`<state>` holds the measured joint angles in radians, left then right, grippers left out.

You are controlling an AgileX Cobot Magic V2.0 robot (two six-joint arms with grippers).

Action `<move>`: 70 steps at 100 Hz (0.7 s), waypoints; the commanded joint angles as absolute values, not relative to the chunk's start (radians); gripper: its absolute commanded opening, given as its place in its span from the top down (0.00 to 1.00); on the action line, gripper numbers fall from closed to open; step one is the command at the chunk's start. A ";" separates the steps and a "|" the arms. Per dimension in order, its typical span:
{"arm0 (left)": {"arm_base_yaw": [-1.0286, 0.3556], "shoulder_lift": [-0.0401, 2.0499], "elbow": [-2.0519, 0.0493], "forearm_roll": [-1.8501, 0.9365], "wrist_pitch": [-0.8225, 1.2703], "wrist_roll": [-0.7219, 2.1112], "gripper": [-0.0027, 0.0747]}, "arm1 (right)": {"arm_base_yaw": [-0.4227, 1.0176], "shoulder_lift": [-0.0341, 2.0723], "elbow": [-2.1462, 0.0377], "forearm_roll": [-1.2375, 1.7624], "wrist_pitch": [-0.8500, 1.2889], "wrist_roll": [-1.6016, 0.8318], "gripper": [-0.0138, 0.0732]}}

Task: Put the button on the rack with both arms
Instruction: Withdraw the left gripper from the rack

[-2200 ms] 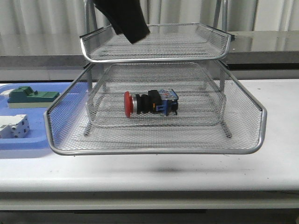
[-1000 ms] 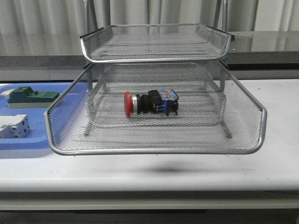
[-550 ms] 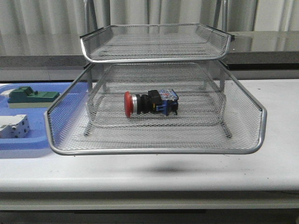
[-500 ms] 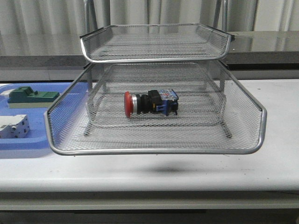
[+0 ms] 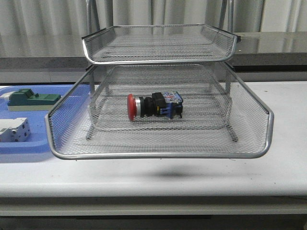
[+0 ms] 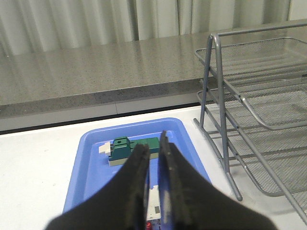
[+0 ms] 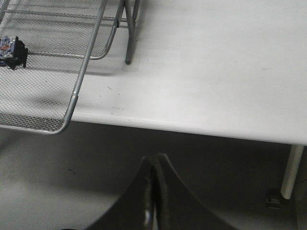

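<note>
The button [image 5: 154,106] lies on its side in the lower tier of the wire-mesh rack [image 5: 158,155], red head to the left, blue rear block to the right. Its blue rear end [image 7: 9,49] also shows in the right wrist view, inside the rack [image 7: 76,91]. Neither arm appears in the front view. My left gripper [image 6: 152,143] is held back from the blue tray [image 6: 86,163] beside the rack [image 6: 254,124], fingers a narrow gap apart and holding nothing. My right gripper [image 7: 154,158] is shut and empty, off the table's front edge, away from the rack.
The blue tray [image 5: 24,148] lies left of the rack and holds a green block [image 5: 31,99] and a white block [image 5: 13,129]. A grey counter and curtains run behind the table. A table leg [image 7: 290,175] stands by the right gripper.
A dark arm that hung over the rack's top tier at the upper left has left the front view. The button and rack have not moved.
</note>
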<state>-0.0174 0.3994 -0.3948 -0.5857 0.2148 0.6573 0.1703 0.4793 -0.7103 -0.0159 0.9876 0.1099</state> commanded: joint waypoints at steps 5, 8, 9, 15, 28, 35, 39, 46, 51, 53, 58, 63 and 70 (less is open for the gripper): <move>-0.016 0.404 -0.423 -0.607 0.138 0.647 0.99 | 0.167 0.484 -0.745 -0.020 0.927 0.108 0.92; -0.016 0.404 -0.423 -0.607 0.138 0.647 0.99 | 0.167 0.484 -0.745 -0.020 0.927 0.108 0.92; -0.016 0.404 -0.423 -0.607 0.138 0.647 0.99 | 0.167 0.484 -0.745 -0.020 0.927 0.108 0.92; -0.016 0.404 -0.423 -0.607 0.138 0.647 0.99 | 0.167 0.484 -0.745 -0.020 0.927 0.108 0.92; -0.016 0.404 -0.423 -0.607 0.138 0.647 0.99 | 0.167 0.484 -0.745 -0.020 0.927 0.108 0.92; -0.016 0.404 -0.423 -0.607 0.138 0.647 0.99 | 0.167 0.484 -0.743 -0.016 0.925 0.108 0.92; -0.016 0.404 -0.423 -0.607 0.138 0.647 0.99 | 0.167 0.484 -0.742 -0.016 0.914 0.108 0.92; -0.016 0.404 -0.423 -0.607 0.138 0.647 0.99 | 0.167 0.484 -0.736 -0.013 0.870 0.108 0.92; -0.016 0.404 -0.423 -0.607 0.138 0.647 0.99 | 0.167 0.486 -0.731 -0.007 0.838 0.108 0.92; -0.016 0.404 -0.423 -0.607 0.138 0.647 0.99 | 0.167 0.486 -0.728 0.000 0.825 0.108 0.92; -0.016 0.404 -0.423 -0.607 0.138 0.647 0.99 | 0.167 0.490 -0.721 0.000 0.791 0.108 0.92; -0.016 0.404 -0.423 -0.607 0.138 0.647 0.99 | 0.167 0.498 -0.715 0.009 0.756 0.108 0.92; -0.016 0.404 -0.423 -0.607 0.138 0.647 0.99 | 0.167 0.528 -0.714 0.020 0.725 0.106 0.92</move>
